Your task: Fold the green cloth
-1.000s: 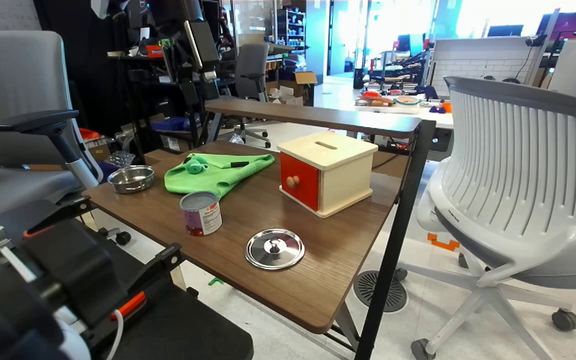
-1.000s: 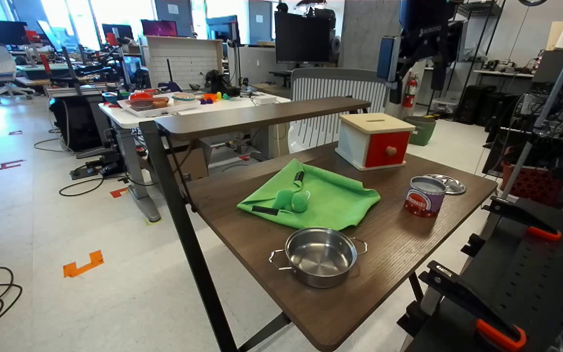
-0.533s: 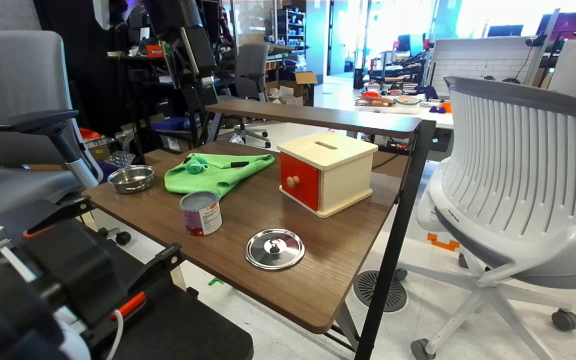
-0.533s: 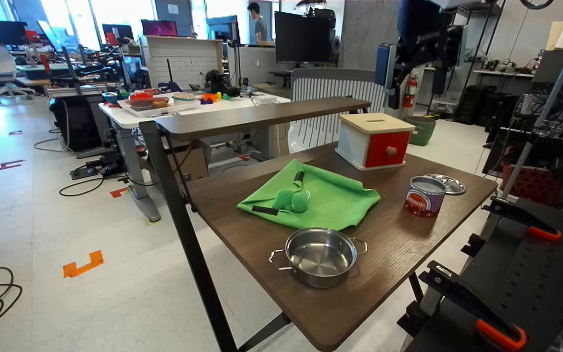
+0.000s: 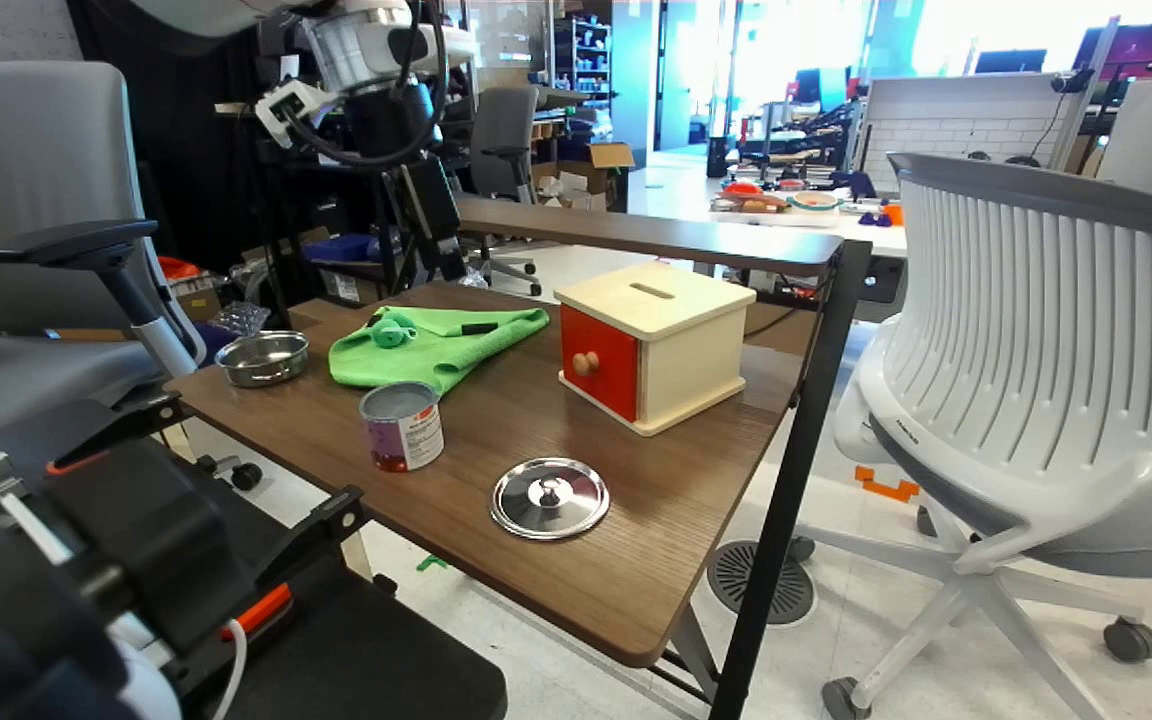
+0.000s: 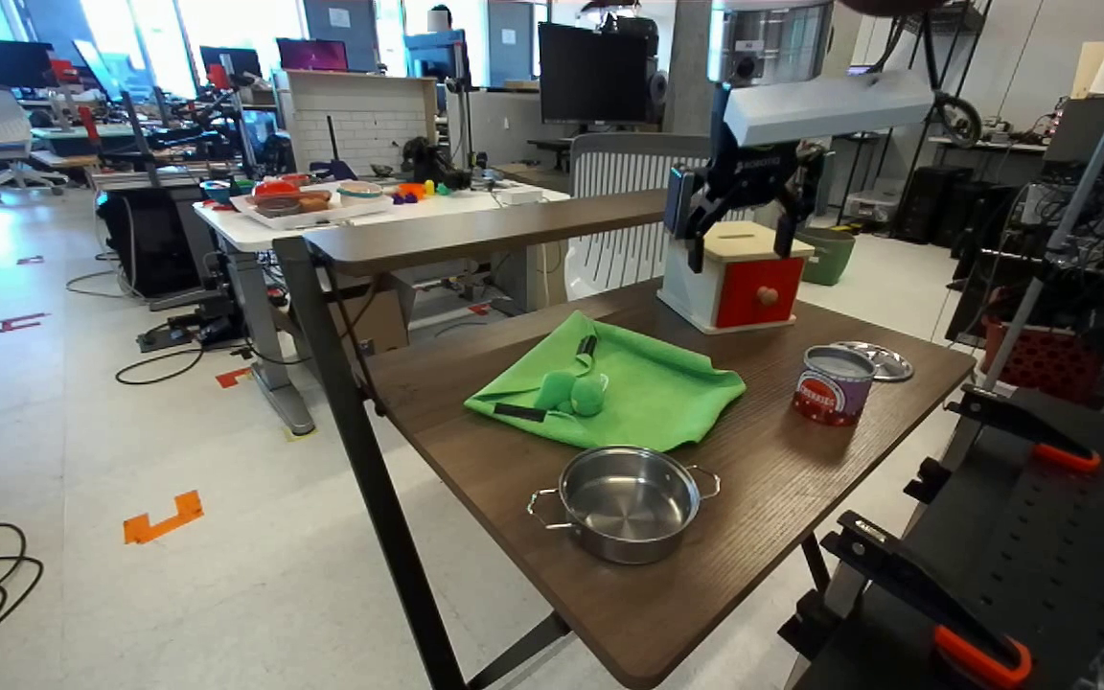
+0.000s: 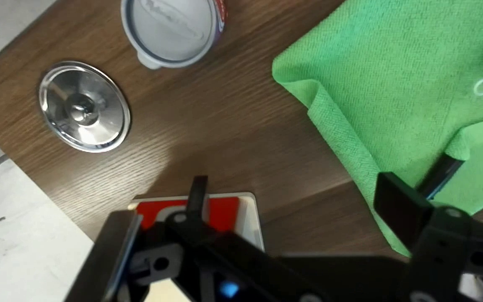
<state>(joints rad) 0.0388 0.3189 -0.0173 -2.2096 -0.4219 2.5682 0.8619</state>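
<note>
The green cloth (image 5: 476,350) lies on the brown table with some edges folded over and creased. It also shows in an exterior view (image 6: 653,398) and on the right of the wrist view (image 7: 396,96). Dark strips (image 6: 519,413) and a small green object with a white loop (image 6: 573,393) lie on it. My gripper (image 7: 295,182) is open, with nothing between its fingers. In the wrist view one finger overlaps the cloth's edge and the other overlaps the box. In an exterior view the gripper (image 6: 740,251) hangs above the table in front of the box.
A wooden box with a red front (image 5: 656,340) stands beside the cloth. A cherry can (image 5: 404,428), a metal lid (image 5: 550,498) and a metal pot (image 6: 629,503) are on the table. A raised shelf (image 6: 514,230) runs along one table edge.
The arm has come down towards the table, and in an exterior view the gripper has also shifted left, now overlapping the box. The cloth and other table objects have not moved.
</note>
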